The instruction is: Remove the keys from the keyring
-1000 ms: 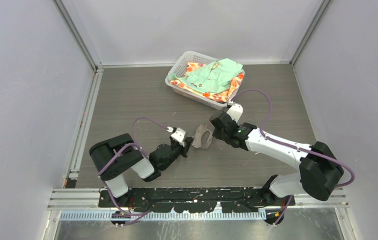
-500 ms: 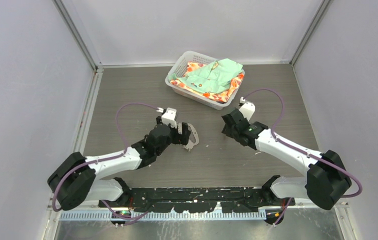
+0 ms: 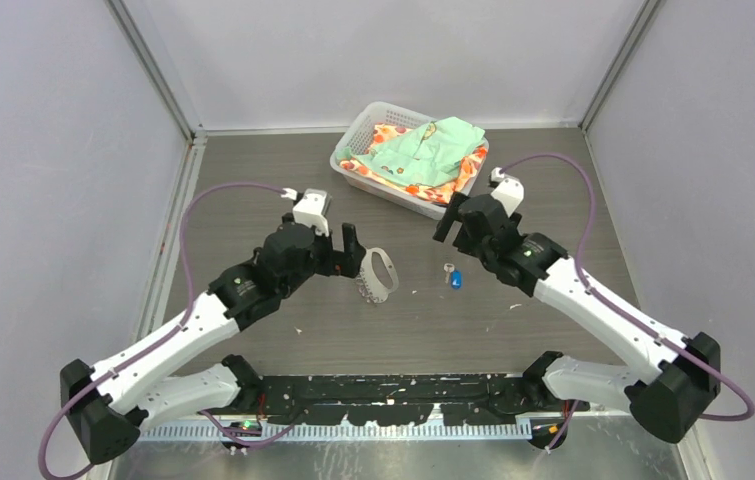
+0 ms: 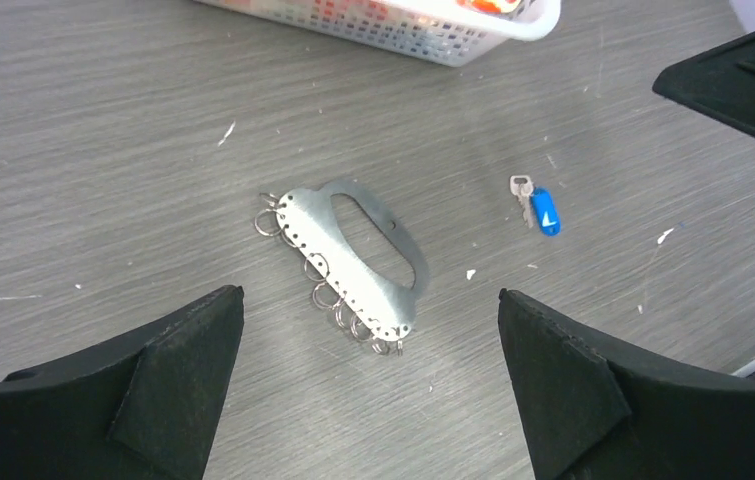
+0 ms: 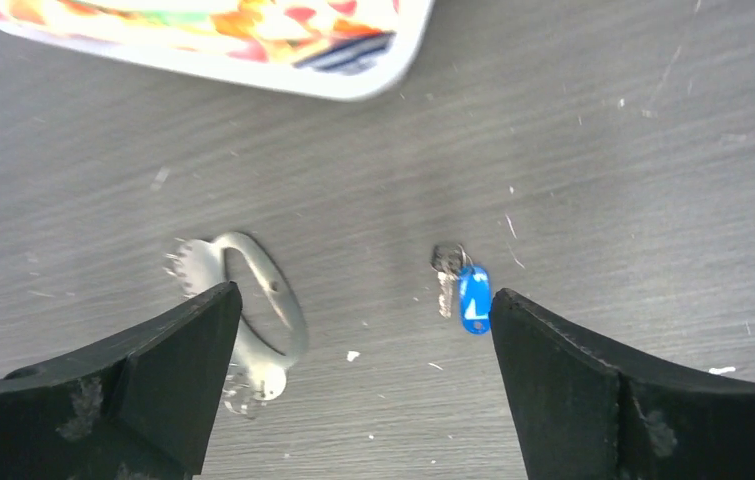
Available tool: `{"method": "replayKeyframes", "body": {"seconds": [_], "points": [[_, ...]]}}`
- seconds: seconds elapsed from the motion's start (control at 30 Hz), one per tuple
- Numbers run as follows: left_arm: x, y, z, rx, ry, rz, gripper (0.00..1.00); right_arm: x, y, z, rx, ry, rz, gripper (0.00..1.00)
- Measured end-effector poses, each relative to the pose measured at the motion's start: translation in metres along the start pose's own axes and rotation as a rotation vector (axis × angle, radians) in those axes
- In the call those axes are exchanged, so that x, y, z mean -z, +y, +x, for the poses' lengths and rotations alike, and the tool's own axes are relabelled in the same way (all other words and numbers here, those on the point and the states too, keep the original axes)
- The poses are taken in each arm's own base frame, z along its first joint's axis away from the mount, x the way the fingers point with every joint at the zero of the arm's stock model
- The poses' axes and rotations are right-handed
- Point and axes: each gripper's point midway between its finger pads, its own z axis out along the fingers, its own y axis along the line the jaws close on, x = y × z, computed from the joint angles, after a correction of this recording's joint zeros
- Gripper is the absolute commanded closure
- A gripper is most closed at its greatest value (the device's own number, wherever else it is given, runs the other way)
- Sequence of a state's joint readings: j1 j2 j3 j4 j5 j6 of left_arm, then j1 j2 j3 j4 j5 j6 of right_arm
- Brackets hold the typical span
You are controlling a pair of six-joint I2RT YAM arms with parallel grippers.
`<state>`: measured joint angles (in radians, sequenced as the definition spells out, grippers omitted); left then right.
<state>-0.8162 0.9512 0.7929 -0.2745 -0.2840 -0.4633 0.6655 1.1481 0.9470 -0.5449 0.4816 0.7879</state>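
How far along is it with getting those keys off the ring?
It looks finished. Done: the keys, with a blue tag, lie on the table apart from the keyring, whose small rings look empty in the left wrist view. In hand: nothing; the left gripper and right gripper both stand open and hold nothing. Left: apparently nothing, since no key shows on the keyring.

On the grey table (image 3: 253, 190) lie the keyring (image 3: 378, 275), the keys (image 3: 452, 277) apart to its right, a basket (image 3: 383, 190) behind, and pale specks (image 4: 470, 273).
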Motion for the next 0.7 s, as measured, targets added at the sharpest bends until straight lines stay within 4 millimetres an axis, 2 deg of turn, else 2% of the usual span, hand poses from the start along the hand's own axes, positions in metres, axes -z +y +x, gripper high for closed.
{"method": "replayKeyframes", "body": {"seconds": [0.13, 0.3, 0.53, 0.7], "points": [[0.019, -0.005, -0.029, 0.004, 0.001, -0.009, 0.0, 0.026, 0.015, -0.037, -0.022, -0.084, -0.068, 0.0], [0.036, -0.004, -0.047, -0.006, 0.03, -0.046, 0.0, 0.053, 0.024, -0.069, -0.039, -0.161, -0.133, 0.0], [0.042, 0.006, -0.042, -0.032, 0.065, -0.093, 0.0, 0.071, 0.024, -0.084, -0.032, -0.214, -0.174, 0.0], [0.042, 0.008, -0.039, -0.046, 0.076, -0.1, 0.0, 0.075, 0.025, -0.089, -0.025, -0.234, -0.187, 0.0]]}}
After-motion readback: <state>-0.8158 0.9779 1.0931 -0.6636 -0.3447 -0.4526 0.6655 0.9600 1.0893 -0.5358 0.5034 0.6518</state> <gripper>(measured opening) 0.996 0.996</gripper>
